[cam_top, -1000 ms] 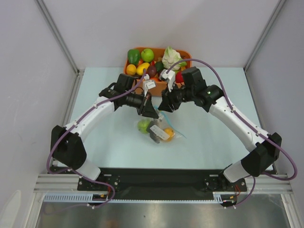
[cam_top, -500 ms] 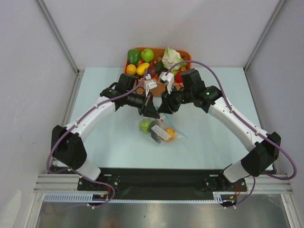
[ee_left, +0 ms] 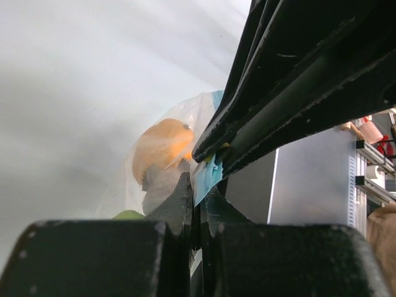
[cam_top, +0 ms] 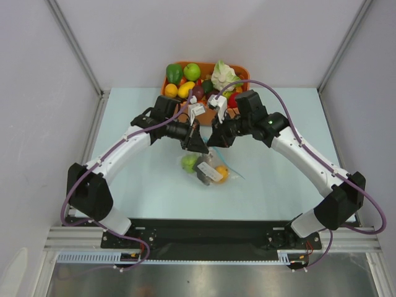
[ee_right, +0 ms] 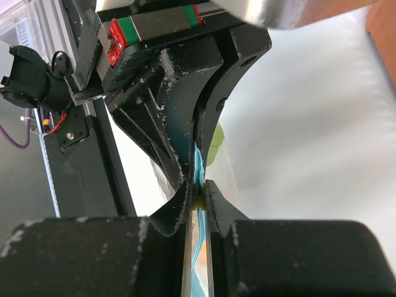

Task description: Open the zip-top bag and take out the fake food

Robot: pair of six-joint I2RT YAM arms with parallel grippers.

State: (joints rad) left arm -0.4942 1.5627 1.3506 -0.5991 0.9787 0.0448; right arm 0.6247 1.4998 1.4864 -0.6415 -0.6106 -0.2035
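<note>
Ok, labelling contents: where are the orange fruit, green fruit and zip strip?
orange fruit (ee_left: 162, 143), left wrist view, its rounded side.
green fruit (cam_top: 187, 163), top view, its top.
zip strip (ee_left: 207, 177), left wrist view, blue edge.

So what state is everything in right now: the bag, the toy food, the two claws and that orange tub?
zip-top bag: pinched at its blue zip edge by both grippers; whether the zip has parted cannot be told.
fake food: inside the bag, none out.
left gripper: shut on the bag's zip edge.
right gripper: shut on the same edge.
orange tub: full, heaped above its rim.
</note>
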